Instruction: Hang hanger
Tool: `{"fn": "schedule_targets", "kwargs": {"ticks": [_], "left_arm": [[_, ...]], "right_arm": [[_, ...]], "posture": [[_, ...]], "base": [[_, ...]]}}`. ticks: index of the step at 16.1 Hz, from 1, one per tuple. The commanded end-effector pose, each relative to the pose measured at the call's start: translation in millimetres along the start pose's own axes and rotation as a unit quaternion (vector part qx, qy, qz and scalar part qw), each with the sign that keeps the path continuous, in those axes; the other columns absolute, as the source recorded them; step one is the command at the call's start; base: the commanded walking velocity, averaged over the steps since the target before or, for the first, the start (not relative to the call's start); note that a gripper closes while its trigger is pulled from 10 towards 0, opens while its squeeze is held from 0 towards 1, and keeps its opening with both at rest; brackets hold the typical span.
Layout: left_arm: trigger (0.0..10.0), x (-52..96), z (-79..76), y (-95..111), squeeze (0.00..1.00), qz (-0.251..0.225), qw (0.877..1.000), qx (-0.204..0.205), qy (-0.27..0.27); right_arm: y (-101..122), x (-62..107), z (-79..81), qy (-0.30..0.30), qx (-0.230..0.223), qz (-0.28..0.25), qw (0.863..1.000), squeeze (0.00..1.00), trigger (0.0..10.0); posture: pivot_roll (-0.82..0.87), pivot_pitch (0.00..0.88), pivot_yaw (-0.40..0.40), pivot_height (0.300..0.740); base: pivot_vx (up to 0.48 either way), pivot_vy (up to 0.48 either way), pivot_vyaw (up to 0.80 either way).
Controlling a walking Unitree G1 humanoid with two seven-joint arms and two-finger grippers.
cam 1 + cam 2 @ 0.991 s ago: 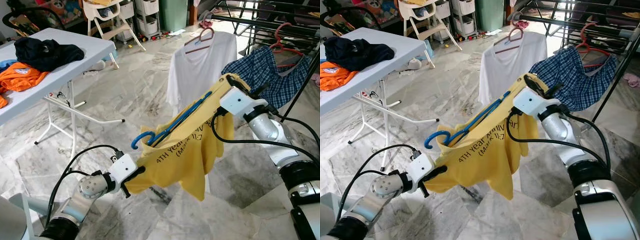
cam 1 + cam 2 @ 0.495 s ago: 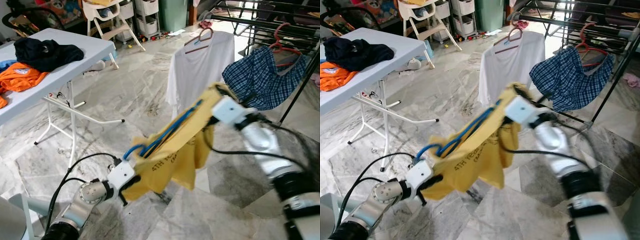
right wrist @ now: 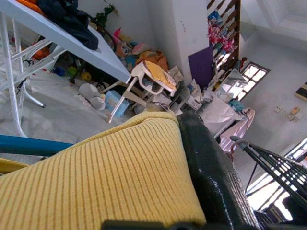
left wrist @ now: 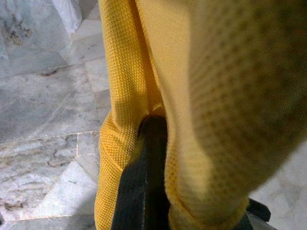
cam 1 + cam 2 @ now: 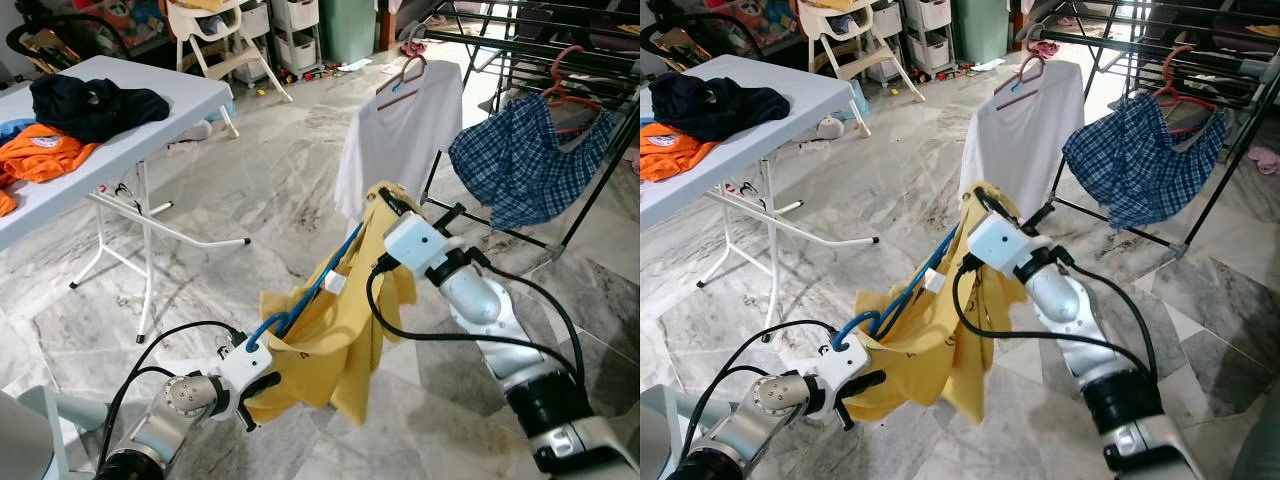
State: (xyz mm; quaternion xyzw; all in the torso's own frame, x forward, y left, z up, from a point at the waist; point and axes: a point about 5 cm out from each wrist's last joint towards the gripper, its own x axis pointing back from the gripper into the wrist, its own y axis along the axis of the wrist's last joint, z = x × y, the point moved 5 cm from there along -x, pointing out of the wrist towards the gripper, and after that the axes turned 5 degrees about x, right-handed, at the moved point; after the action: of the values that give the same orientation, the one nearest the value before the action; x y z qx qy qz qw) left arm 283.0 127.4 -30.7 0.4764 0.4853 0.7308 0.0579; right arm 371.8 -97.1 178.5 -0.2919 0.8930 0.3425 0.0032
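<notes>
Both grippers, left (image 5: 262, 385) and right (image 5: 385, 203), pinched the waffle-knit yellow shirt (image 5: 335, 335) threaded on a curved blue hanger (image 5: 310, 295).

left gripper (image 5: 262, 385) low, right gripper (image 5: 385, 203) raised, both clamped

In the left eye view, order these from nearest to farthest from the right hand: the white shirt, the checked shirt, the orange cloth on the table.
1. The white shirt, just behind the right hand.
2. The checked shirt, on the rack to the right.
3. The orange cloth, far left on the table.
</notes>
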Motion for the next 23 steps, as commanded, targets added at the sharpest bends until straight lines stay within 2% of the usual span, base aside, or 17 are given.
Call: {"fn": "schedule_targets", "kwargs": {"ticks": [1, 3, 4, 5, 6, 7, 11, 12, 13, 15, 18, 20, 21, 23], "left_arm": [[0.0, 2.4, 4.1, -9, 0.0, 0.016, 1.0, 0.003, 0.011], [0.0, 2.7, 14.0, -3, 0.0, 0.006, 0.999, -0.003, 0.039], [0.0, 3.2, 18.8, -1, 0.0, 0.002, 0.999, -0.003, 0.054], [0.0, 3.7, 23.3, 1, 0.0, -0.003, 0.998, 0.0, 0.069], [0.0, 4.0, 25.0, 1, 0.0, -0.004, 0.997, 0.0, 0.076], [0.0, 3.4, 23.8, 3, 0.0, -0.011, 0.997, -0.001, 0.073], [0.0, 2.9, 30.6, 17, 0.0, -0.06, 0.989, 0.017, 0.131], [0.0, 3.0, 32.1, 18, 0.0, -0.066, 0.987, 0.03, 0.145], [0.0, 2.5, 33.2, 24, 0.0, -0.09, 0.98, 0.061, 0.168], [0.0, 2.2, 27.9, 32, 0.0, -0.118, 0.977, 0.072, 0.164], [0.0, 5.9, 10.3, 52, 0.0, -0.188, 0.972, 0.089, 0.11], [0.0, 13.7, -8.5, 69, 0.0, -0.242, 0.964, 0.102, 0.034], [0.0, 19.3, -23.6, 74, 0.0, -0.258, 0.96, 0.102, -0.027], [0.0, 25.2, -29.4, 78, 0.0, -0.271, 0.952, 0.124, -0.067]], "right_arm": [[18, -6.4, -7.3, -0.011, 0.003, -0.032, 0.999, 0.0, 0.0], [0, -3.0, -4.4, -0.004, -0.004, 0.007, 1.0, 0.0, 0.0], [-11, 0.0, 1.3, 0.009, 0.003, 0.031, 0.999, 0.0, 3.5], [-27, 5.4, 8.3, 0.021, -0.006, 0.065, 0.998, 0.0, 9.5], [-39, 9.7, 13.0, 0.024, -0.027, 0.092, 0.995, 0.0, 10.0], [-46, 13.0, 14.1, 0.019, -0.033, 0.107, 0.993, 0.0, 10.0], [-69, 19.9, 9.7, -0.013, -0.056, 0.157, 0.986, 0.0, 10.0], [-72, 20.5, 7.8, -0.021, -0.062, 0.163, 0.985, 0.0, 10.0], [-80, 23.4, 3.2, -0.039, -0.063, 0.181, 0.981, 0.0, 10.0], [-87, 26.1, 0.3, -0.054, -0.074, 0.199, 0.976, 0.0, 10.0], [-114, 36.4, -0.2, -0.059, -0.098, 0.263, 0.958, 0.0, 10.0], [-126, 40.1, -2.4, -0.061, -0.11, 0.29, 0.949, 0.0, 10.0], [-131, 39.7, -4.5, -0.059, -0.112, 0.302, 0.945, 0.0, 10.0], [-132, 36.5, -8.8, -0.058, -0.107, 0.306, 0.944, 0.0, 10.0]], "posture": [[-0.16, 0.053, 0.122, 0.74], [-0.16, 0.051, 0.12, 0.74], [-0.16, 0.049, 0.12, 0.74], [-0.15, 0.049, 0.118, 0.74], [-0.15, 0.048, 0.116, 0.74], [-0.15, 0.048, 0.115, 0.74], [-0.14, 0.044, 0.112, 0.74], [-0.14, 0.044, 0.112, 0.74], [-0.13, 0.044, 0.11, 0.74], [-0.13, 0.041, 0.108, 0.74], [-0.13, 0.043, 0.106, 0.74], [-0.13, 0.045, 0.11, 0.74], [-0.12, 0.045, 0.112, 0.74], [-0.12, 0.044, 0.114, 0.74]], "base": [[0.0, 0.0, 0.0], [0.0, 0.0, 0.0], [0.0, 0.0, 0.0], [0.0, 0.0, 0.0], [0.0, 0.0, 0.0], [0.0, 0.0, 0.0], [0.0, 0.0, 0.0], [0.0, 0.0, 0.0], [0.0, 0.0, 0.0], [0.0, 0.0, 0.0], [0.0, 0.0, 0.0], [0.0, 0.0, 0.0], [0.0, 0.0, 0.0], [0.0, 0.0, 0.0]]}}
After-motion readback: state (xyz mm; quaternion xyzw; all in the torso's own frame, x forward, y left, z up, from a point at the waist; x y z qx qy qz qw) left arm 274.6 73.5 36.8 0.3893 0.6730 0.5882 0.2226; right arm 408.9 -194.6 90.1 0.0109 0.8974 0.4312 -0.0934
